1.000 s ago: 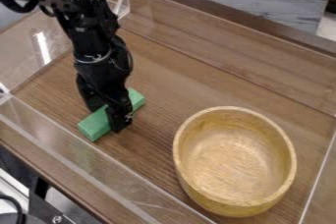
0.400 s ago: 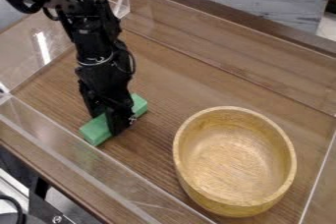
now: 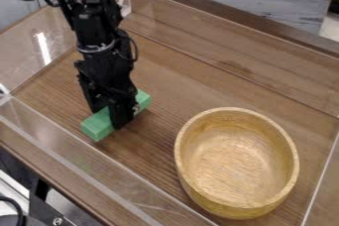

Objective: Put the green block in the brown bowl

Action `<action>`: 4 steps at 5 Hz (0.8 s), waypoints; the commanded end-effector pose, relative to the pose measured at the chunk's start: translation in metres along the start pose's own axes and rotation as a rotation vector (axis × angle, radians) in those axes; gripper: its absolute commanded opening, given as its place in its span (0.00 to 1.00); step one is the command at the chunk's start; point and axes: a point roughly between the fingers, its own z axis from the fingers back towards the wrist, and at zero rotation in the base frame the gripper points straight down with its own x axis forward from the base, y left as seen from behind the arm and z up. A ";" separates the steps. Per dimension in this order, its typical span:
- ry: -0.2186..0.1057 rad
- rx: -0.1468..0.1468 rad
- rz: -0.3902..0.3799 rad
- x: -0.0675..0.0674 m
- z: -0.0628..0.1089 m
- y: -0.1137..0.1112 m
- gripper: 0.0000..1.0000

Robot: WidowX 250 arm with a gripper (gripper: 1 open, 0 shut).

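Green block (image 3: pixel 97 123) left on table (image 3: pixel 199 81), under gripper (image 3: pixel 111 114); brown bowl (image 3: pixel 239 161) well apart, right

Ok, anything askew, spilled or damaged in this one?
Nothing stands out. The gripper is closed on the green block, which sits at an angle to the table's edges, and the bowl is upright, empty and undamaged.

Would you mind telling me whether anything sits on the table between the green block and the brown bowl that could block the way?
Nothing visible does. The gripper is closed on the green block at the left, and only bare wooden tabletop lies between it and the brown bowl at the lower right.
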 end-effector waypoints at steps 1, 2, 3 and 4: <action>-0.059 0.018 0.007 0.011 0.023 0.002 0.00; -0.063 0.009 0.015 0.013 0.024 0.002 0.00; -0.067 0.002 0.022 0.015 0.023 0.003 0.00; -0.071 -0.005 0.029 0.017 0.021 0.004 0.00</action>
